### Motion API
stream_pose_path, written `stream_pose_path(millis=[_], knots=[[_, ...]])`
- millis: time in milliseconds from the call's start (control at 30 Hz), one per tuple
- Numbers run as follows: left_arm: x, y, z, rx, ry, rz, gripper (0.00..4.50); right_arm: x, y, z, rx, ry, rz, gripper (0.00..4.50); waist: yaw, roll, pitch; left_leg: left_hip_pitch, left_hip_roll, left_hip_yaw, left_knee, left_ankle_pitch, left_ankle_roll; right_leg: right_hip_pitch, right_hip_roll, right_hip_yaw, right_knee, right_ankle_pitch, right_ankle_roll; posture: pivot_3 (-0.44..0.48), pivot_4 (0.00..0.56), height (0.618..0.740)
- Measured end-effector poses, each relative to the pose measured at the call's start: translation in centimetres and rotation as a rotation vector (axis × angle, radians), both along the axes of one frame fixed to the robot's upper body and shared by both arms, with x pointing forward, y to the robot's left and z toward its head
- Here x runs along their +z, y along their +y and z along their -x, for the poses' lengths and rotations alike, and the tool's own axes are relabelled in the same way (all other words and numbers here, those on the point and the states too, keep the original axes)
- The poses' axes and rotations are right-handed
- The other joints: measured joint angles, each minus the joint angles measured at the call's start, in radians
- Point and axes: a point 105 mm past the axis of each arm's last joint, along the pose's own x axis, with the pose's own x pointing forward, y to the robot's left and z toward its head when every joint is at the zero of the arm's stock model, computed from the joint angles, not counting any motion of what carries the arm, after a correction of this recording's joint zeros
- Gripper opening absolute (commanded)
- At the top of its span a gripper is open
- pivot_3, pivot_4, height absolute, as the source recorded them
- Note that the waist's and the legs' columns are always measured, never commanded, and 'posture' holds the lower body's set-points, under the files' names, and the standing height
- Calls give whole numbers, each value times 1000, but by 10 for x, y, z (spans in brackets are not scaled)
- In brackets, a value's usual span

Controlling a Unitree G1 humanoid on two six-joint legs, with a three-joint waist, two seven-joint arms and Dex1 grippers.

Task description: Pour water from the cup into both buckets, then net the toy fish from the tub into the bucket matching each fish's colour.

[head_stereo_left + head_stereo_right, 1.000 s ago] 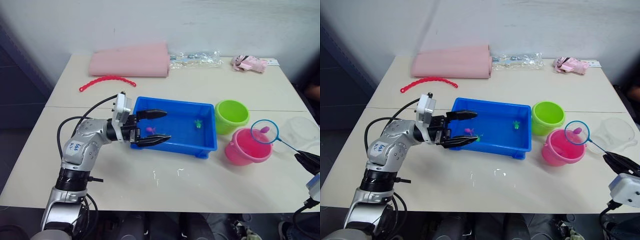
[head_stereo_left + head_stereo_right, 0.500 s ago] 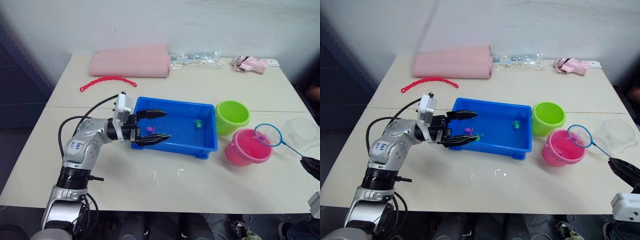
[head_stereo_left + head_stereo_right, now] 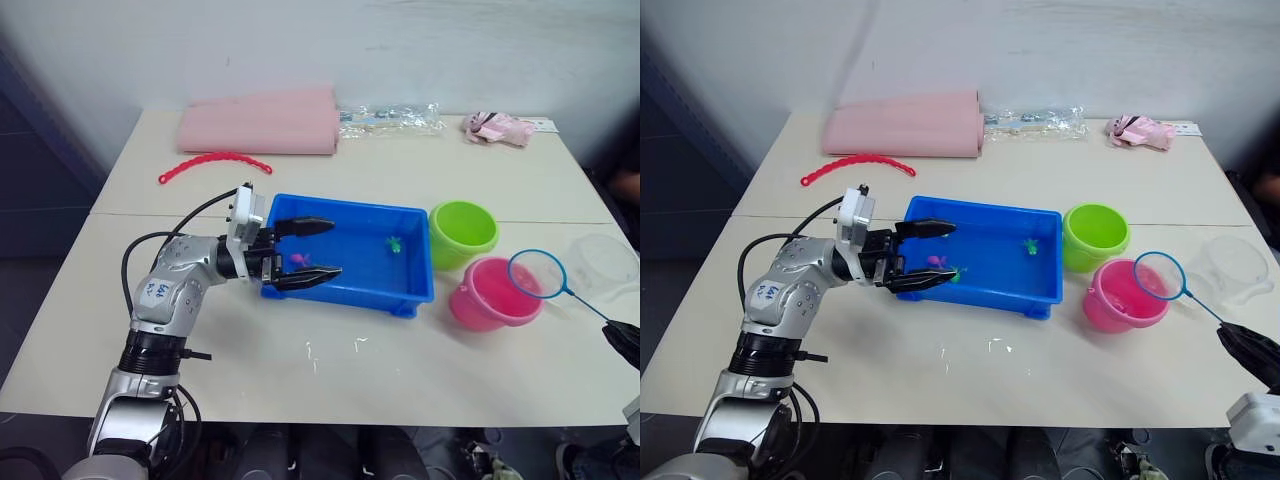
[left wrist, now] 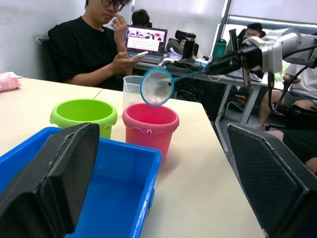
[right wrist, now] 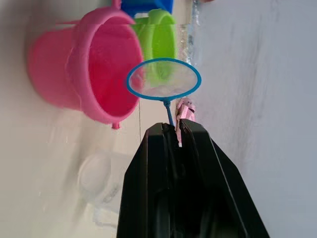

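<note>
The blue tub (image 3: 345,206) sits mid-table with some green fish (image 3: 394,243) and a pink fish (image 3: 937,262) in it. My left gripper (image 3: 336,246) is open over the tub's left end, holding nothing. To the tub's right stand the lime green bucket (image 3: 463,230) and the hot pink bucket (image 3: 488,296). My right gripper (image 5: 176,126) is shut on the wire handle of the net (image 3: 538,275). The blue hoop hovers above the pink bucket's right rim, and its mesh looks empty. The clear cup (image 3: 603,260) stands at the far right.
A pink foam roll (image 3: 262,122), a red wavy strip (image 3: 213,160), a clear plastic bag (image 3: 390,119) and a pink cloth (image 3: 497,127) lie along the table's far side. In the left wrist view, people (image 4: 94,47) sit at desks beyond the table's right edge.
A pink fish lay in the net above the pink bucket one second ago; now the net looks empty. Net and right gripper drifted slightly right. The left gripper stayed at the tub.
</note>
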Motion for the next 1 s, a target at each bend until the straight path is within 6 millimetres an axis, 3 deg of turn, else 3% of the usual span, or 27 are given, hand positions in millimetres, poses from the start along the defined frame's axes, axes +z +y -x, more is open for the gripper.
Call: stream_pose_path(millis=[133,267,367,467,533,567,633,767,1000], knots=[[1,22,-4,48,-18,-44,4460,14,18,-13,43,14,-393,0,-10,0,0,0,1,-1,0,-1,0,0,-1,0,1,-1,-1,0,150,740],[-3,47,-11,127,-28,-89,4460,26,38,-24,135,62,-610,0,-9,0,0,0,0,-1,0,-1,1,0,-1,-1,0,-1,-1,0,150,740],[-4,76,-17,194,-43,-156,4460,31,65,-37,244,210,-821,0,-12,0,0,0,0,-1,0,-2,2,0,-1,-1,1,-1,-1,0,150,740],[0,88,-19,214,-53,-176,4460,28,77,-42,276,308,-896,0,-7,0,0,-1,0,-2,0,-2,3,0,-1,-2,0,-1,-1,0,150,740],[0,117,-23,254,-9,-277,4460,32,111,-66,368,455,-1009,0,-17,-5,3,-3,0,-1,1,-2,2,-3,-1,-2,2,0,-1,0,150,740],[7,129,-24,266,-26,-326,4460,29,133,-76,404,545,-1029,0,-19,-5,3,-3,0,-1,0,-2,2,-3,-2,-3,1,0,-2,0,150,740],[14,141,-24,275,-44,-370,4460,13,151,-90,367,668,-1029,0,-12,-4,3,-4,0,-1,0,-3,2,-5,-2,-3,1,-1,-2,0,150,740],[9,154,-27,270,-34,-473,4460,-1,168,-127,246,741,-1030,0,-16,-5,3,-19,-1,1,5,0,3,-19,-1,-5,8,0,-1,0,150,740],[27,156,-39,296,-82,-512,4460,-21,182,-158,161,802,-924,0,-15,-5,3,-21,-3,3,5,0,5,-20,-1,-7,7,1,1,0,150,740]])
